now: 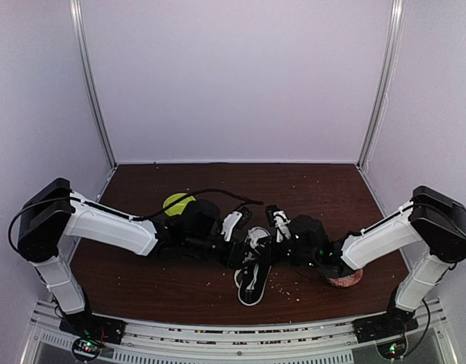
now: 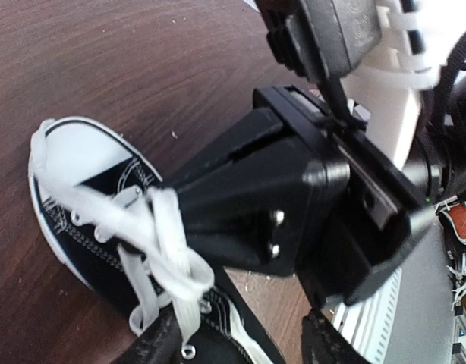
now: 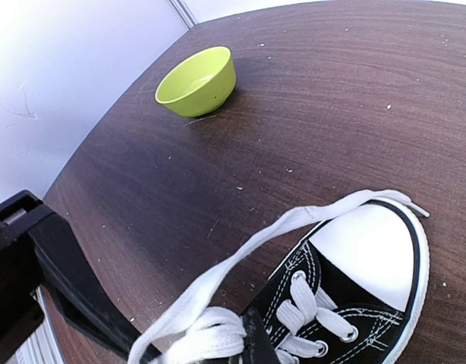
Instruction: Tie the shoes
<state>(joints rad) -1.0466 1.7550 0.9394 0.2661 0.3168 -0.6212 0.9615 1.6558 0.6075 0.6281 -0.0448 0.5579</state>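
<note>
Seen from above, 1 black sneaker (image 1: 253, 277) with a white sole and white toe cap lies on its sole on a dark wood bench (image 1: 316, 186). It sits at the middle of the bench, toward the near edge. 2 white-and-black arms reach in from the 2 near corners and meet over its laced part.

The left tool (image 2: 240, 345) hangs over the shoe's opening with its 2 fingers (image 2: 153, 343) spread wide. Nothing is caught between them, and 1 strand of the white laces (image 2: 161, 227) runs down just beside 1 finger.

The right tool (image 3: 250, 341) comes in from the other side with its fingers pressed together, pinching the laces where the strands bunch above the eyelets. From that bunch, 1 long strand runs out across the toe cap, and its end lies on the bench just past the toe.

1 lime-green bowl (image 3: 196, 81) stands upright on the bench behind the left arm, well apart from the shoe. 1 small reddish thing (image 1: 345, 279) lies under the right arm near the front edge, too hidden to name. Pale specks are scattered over the wood. White walls close in the bench on 3 sides.
</note>
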